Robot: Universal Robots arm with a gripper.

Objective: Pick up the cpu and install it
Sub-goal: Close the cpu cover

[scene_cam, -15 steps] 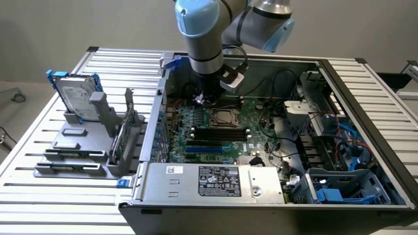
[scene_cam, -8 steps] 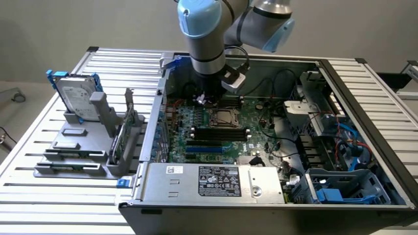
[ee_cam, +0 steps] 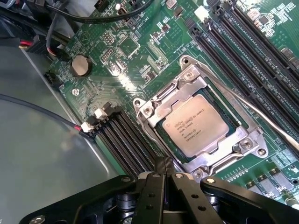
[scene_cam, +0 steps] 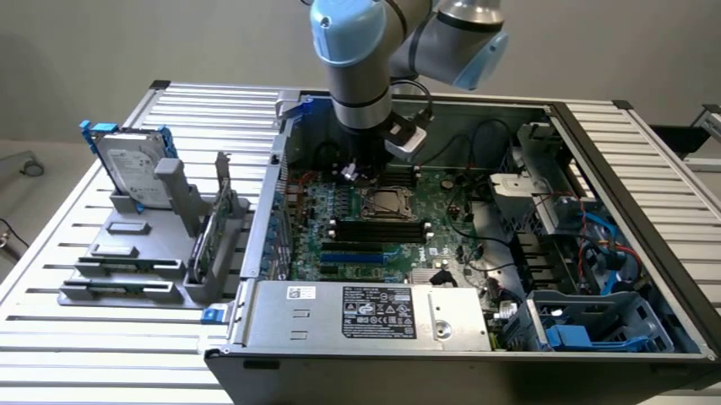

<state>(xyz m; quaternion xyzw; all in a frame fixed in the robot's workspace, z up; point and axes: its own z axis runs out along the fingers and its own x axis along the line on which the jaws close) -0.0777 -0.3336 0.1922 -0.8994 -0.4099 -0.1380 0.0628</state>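
Observation:
The cpu [ee_cam: 200, 125], a flat silver-grey square with printed text, lies seated in the motherboard's socket. The socket's metal frame [ee_cam: 158, 106] lies over the chip's edges, and a thin lever [ee_cam: 261, 114] runs along one side. My gripper [ee_cam: 163, 170] hovers just off one corner of the socket, its black fingers pressed together with nothing between them. From the exterior view, the gripper [scene_cam: 356, 171] hangs inside the open computer case, slightly behind and to the exterior view's left of the socket [scene_cam: 383, 203].
Black memory slots [ee_cam: 126, 140] flank the socket, and a coin battery [ee_cam: 80, 65] and cables [ee_cam: 56, 44] lie nearby. The case walls [scene_cam: 276, 194] surround the board. A power supply [scene_cam: 377, 312] sits at the front. A silver hard drive [scene_cam: 133, 164] stands in a grey holder outside.

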